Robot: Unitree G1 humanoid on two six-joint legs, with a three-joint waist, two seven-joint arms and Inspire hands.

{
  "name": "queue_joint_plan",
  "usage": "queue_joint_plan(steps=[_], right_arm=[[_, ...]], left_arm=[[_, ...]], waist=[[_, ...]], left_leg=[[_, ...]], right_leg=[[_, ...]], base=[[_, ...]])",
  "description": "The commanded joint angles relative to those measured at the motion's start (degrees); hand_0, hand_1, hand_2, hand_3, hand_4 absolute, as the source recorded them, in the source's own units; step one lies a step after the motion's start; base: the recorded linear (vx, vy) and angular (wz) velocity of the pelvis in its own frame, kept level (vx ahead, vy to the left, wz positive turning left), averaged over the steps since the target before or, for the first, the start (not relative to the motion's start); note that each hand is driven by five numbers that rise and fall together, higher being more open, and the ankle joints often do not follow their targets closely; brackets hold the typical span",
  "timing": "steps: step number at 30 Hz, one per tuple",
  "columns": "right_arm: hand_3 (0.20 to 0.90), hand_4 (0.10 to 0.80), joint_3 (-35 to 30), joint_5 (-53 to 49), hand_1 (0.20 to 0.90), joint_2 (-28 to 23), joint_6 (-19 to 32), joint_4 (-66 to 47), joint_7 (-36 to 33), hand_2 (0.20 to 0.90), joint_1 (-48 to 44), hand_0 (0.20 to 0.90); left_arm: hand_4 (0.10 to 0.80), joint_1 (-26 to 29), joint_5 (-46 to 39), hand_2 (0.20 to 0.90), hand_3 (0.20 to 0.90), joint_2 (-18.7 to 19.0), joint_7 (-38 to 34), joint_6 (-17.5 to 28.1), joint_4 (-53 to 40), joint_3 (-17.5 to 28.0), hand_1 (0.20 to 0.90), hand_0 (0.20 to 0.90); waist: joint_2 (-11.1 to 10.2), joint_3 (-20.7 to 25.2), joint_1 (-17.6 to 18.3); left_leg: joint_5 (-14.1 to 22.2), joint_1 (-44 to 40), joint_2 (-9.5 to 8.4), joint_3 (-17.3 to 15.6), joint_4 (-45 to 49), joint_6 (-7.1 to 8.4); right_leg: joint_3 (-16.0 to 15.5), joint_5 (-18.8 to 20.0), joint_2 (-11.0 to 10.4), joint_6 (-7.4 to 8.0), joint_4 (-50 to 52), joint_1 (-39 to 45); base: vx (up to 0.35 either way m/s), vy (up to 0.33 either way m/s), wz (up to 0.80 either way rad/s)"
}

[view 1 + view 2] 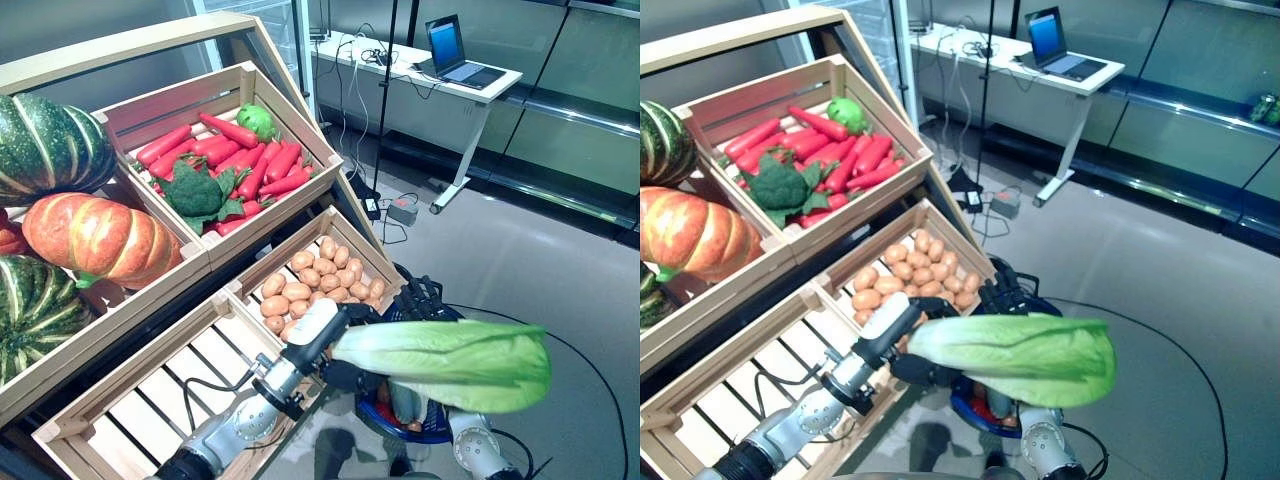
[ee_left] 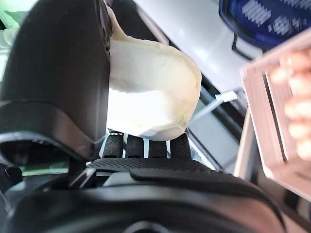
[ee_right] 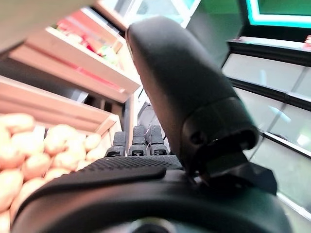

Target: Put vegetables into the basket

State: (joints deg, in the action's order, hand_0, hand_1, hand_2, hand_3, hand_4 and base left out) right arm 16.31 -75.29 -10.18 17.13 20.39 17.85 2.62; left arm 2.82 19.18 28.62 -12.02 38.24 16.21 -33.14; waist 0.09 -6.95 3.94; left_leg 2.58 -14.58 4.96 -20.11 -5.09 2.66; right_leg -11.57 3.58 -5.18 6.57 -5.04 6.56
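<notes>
Cabbage dominates the near centre: a long pale-green leafy cabbage with a white stalk (image 1: pixel 450 362) is held level above the dark-blue plastic basket (image 1: pixel 425 428), which sits low at the near right with a few vegetables already visible inside. The left hand (image 1: pixel 345 350) is clamped on the white stalk end, thumb on one side and fingers on the other, as its wrist view shows, the leafy end pointing right. The right hand (image 1: pixel 1005 290) shows just beyond the cabbage at the basket's far rim; its wrist view shows the fingers extended and holding nothing.

Left of the held stalk lies an empty slatted pale-wood crate (image 1: pixel 150 385). Just beyond it, a second wooden crate holds a heap of tan potatoes (image 1: pixel 315 280). Farther and higher on the sloping wooden display stand, another crate carries long red peppers (image 1: pixel 255 165), a dark-green broccoli head (image 1: pixel 195 190) and a small light-green round vegetable (image 1: pixel 258 120). To the left, shelves bear an orange ribbed pumpkin (image 1: pixel 95 238) between two dark-green striped squashes (image 1: pixel 45 145).

Far across the grey floor, a white worktop on wheeled legs (image 1: pixel 430 75) carries an open laptop (image 1: pixel 455 50), with cables trailing beneath it.
</notes>
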Motion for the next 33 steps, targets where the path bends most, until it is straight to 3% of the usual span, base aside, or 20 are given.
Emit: queue_joint_plan(steps=[1, 10, 13, 16, 19, 24, 29, 33], right_arm=[[0.900, 0.800, -3.0, -3.0, 0.900, 2.9, 5.1, -7.9, 9.6, 0.900, -8.4, 0.900], [0.900, 0.800, -3.1, 1.9, 0.900, 1.8, 4.8, -12.9, 12.2, 0.900, -9.1, 0.900], [0.900, 0.800, -3.2, 11.7, 0.900, 0.0, 5.3, -13.4, 8.7, 0.900, -8.7, 0.900], [0.900, 0.800, -4.1, 22.8, 0.900, -2.5, 9.6, -14.1, 2.5, 0.900, -8.1, 0.900], [0.900, 0.800, -7.9, 38.4, 0.900, -7.7, 12.1, -17.0, -6.7, 0.900, -7.4, 0.900], [0.900, 0.800, -17.0, 67.7, 0.900, -21.4, 7.1, -26.3, -21.0, 0.900, -3.9, 0.900], [0.900, 0.800, -25.1, 77.6, 0.900, -34.3, -2.6, -32.3, -23.1, 0.900, -0.6, 0.900], [0.900, 0.800, -26.5, 76.2, 0.900, -37.3, -6.0, -32.8, -21.1, 0.900, -1.4, 0.900]], left_arm=[[0.400, 8.6, -10.5, 0.300, 0.300, -1.3, 1.5, 4.6, -2.2, 0.9, 0.300, 0.300], [0.400, 7.2, -17.5, 0.300, 0.300, -3.7, 6.4, 1.8, 0.6, 1.2, 0.300, 0.300], [0.400, 6.4, -18.8, 0.300, 0.300, -4.6, 7.4, 2.1, 1.1, 2.3, 0.300, 0.300], [0.400, 5.7, -18.4, 0.300, 0.300, -4.6, 6.3, 2.6, 0.3, 3.3, 0.300, 0.300], [0.400, 5.3, -18.5, 0.300, 0.300, -3.4, 5.7, 2.4, -1.7, 6.2, 0.300, 0.300], [0.400, 4.0, -16.9, 0.300, 0.300, 0.7, 2.3, 0.0, -5.9, 13.1, 0.300, 0.300], [0.400, 6.6, -7.4, 0.300, 0.300, 6.6, -4.9, -2.1, -11.3, 19.1, 0.300, 0.300], [0.400, 10.7, -5.2, 0.300, 0.300, 12.2, -6.8, -4.4, -14.6, 21.4, 0.300, 0.300]], waist=[[-1.1, 0.0, 0.1], [-1.4, -0.2, 0.0], [-1.6, -0.2, 0.1], [-1.8, -0.3, 0.3], [-2.0, -0.7, 1.0], [-2.4, -1.5, 2.9], [-2.4, -1.5, 4.6], [-2.1, -1.3, 5.1]], left_leg=[[4.0, 1.4, -1.70, -0.6, 0.1, -2.38], [3.9, 1.9, -1.61, -0.6, 0.1, -2.46], [3.9, 2.1, -1.55, -0.6, 0.1, -2.40], [3.9, 2.1, -1.48, -0.8, 0.1, -2.39], [4.0, 2.3, -1.42, -1.1, 0.1, -2.47], [4.2, 2.3, -1.34, -2.0, 0.1, -2.56], [4.0, 2.5, -1.33, -2.8, 0.1, -2.40], [4.0, 2.3, -1.41, -2.7, 0.1, -2.16]], right_leg=[[-0.4, -4.6, 0.6, -0.53, 0.0, 2.6], [-0.2, -4.6, 0.7, -0.60, 0.0, 2.2], [-0.2, -4.6, 0.6, -0.65, 0.0, 2.0], [0.0, -4.6, 0.6, -0.63, 0.0, 1.8], [0.4, -4.5, 0.7, -0.58, 0.0, 1.6], [1.5, -4.1, 0.8, -0.30, 0.0, 1.2], [2.7, -3.8, 1.2, -0.06, 0.0, 0.7], [3.0, -3.9, 1.1, 0.17, 0.0, 0.9]], base=[[0.000, 0.000, 0.00], [0.000, 0.000, 0.00], [0.000, 0.000, 0.00], [0.000, 0.000, 0.00], [0.000, 0.000, 0.00], [-0.015, 0.011, -0.02], [-0.031, 0.027, -0.07], [-0.022, 0.030, -0.05]])
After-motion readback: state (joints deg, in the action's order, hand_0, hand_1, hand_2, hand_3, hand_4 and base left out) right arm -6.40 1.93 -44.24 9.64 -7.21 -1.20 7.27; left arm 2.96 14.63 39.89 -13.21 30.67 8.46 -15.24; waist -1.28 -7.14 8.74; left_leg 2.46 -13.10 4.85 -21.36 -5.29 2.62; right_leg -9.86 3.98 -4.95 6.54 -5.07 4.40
